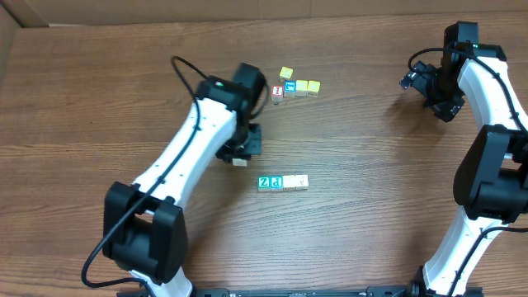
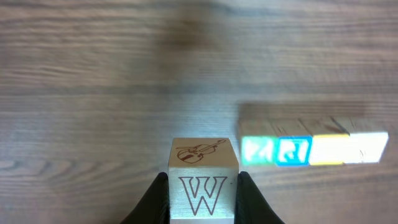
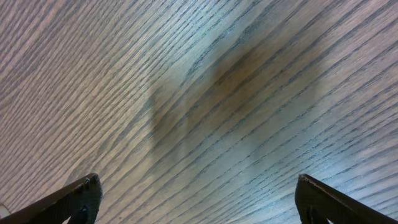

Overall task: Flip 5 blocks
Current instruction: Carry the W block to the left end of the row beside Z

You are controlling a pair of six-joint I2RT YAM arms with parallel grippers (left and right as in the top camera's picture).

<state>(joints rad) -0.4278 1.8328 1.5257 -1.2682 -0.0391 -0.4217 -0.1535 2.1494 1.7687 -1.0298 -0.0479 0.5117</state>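
My left gripper [image 2: 203,199] is shut on a whitish wooden block [image 2: 204,186] with a W on its near face and a violin drawing on top. From overhead, that left gripper [image 1: 239,154] sits left of centre, the block [image 1: 240,162] just showing under it. To its right, a row of blocks lies on the table: teal [image 2: 258,150], blue [image 2: 293,151], cream [image 2: 329,149] and whitish [image 2: 367,147]. Overhead, the same row [image 1: 282,182] is at mid-table. My right gripper [image 3: 199,199] is open over bare wood at the far right [image 1: 429,82].
A cluster of cubes sits at the back: a red-faced one [image 1: 277,92], a blue-faced one [image 1: 289,86] and yellow ones [image 1: 307,86], with another yellow [image 1: 285,73] behind. The wooden table [image 1: 371,165] stretches between the two arms.
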